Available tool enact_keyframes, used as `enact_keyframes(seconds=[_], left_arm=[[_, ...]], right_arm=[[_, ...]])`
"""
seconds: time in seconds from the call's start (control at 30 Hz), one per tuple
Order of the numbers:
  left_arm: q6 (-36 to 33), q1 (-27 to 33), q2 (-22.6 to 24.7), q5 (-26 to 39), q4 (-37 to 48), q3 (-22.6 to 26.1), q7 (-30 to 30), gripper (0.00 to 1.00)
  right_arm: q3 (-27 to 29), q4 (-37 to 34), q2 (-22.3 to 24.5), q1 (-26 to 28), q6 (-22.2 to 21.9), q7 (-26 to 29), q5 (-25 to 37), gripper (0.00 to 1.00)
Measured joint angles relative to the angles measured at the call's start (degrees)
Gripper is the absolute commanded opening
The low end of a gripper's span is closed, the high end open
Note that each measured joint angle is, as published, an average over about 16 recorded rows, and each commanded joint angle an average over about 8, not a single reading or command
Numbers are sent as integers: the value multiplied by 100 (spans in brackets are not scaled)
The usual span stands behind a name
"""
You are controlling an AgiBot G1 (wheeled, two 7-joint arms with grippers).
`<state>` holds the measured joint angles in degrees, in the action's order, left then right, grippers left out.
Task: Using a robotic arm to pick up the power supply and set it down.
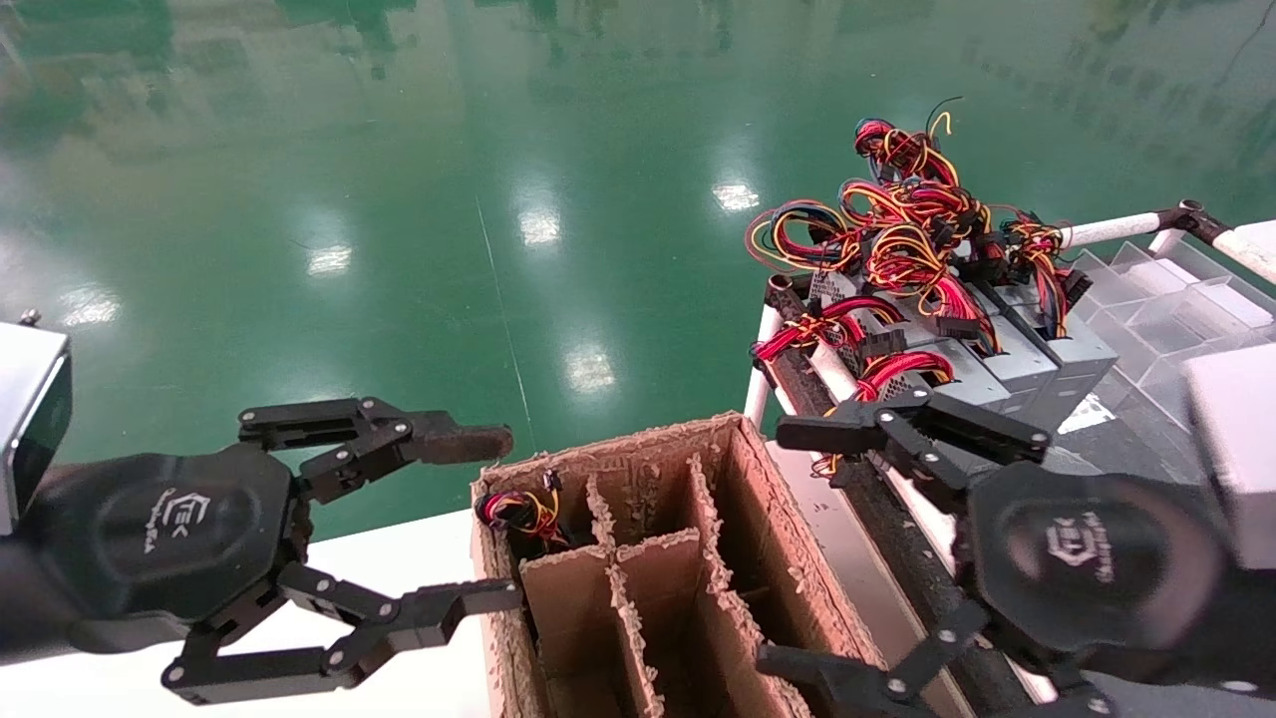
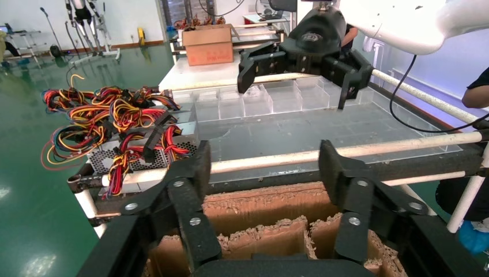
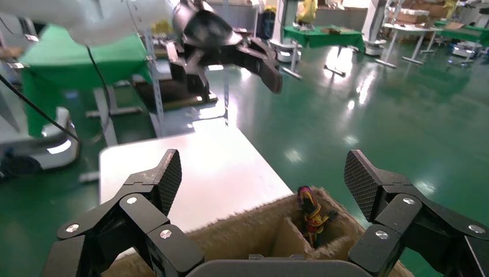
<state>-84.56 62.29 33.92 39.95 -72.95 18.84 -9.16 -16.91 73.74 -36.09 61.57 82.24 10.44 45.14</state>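
Note:
My right gripper (image 1: 788,548) (image 3: 265,179) hangs open and empty over the right rim of a cardboard box (image 1: 758,519) with dividers, next to the rack. A bundle of red, yellow and black wires (image 1: 518,514) (image 3: 312,214) sticks up out of the box's far left compartment; the body beneath it is hidden. Several grey power supplies (image 1: 997,364) (image 2: 109,154) with tangled wires stand in a row on the rack. My left gripper (image 1: 493,519) (image 2: 265,167), one fingertip worn brown, is open at the box's left side and holds nothing.
The box stands on a white table (image 1: 399,558) (image 3: 184,167). A rack of white tubes (image 1: 1107,231) (image 2: 403,147) carries clear plastic divider trays (image 1: 1166,309) (image 2: 277,98). Beyond lies green floor (image 1: 399,199).

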Motion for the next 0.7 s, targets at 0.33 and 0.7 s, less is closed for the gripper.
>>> enact_keyframes(seconds=[0.33,0.7], left_arm=[[0,0,0,0,1,1,0,0],[1,0,-1,0,2,1,1,0]], right_arm=[[-77,-26,-97,35,-171,76,152,100],[-185,-95,-244,128,-353,146,355,100]])
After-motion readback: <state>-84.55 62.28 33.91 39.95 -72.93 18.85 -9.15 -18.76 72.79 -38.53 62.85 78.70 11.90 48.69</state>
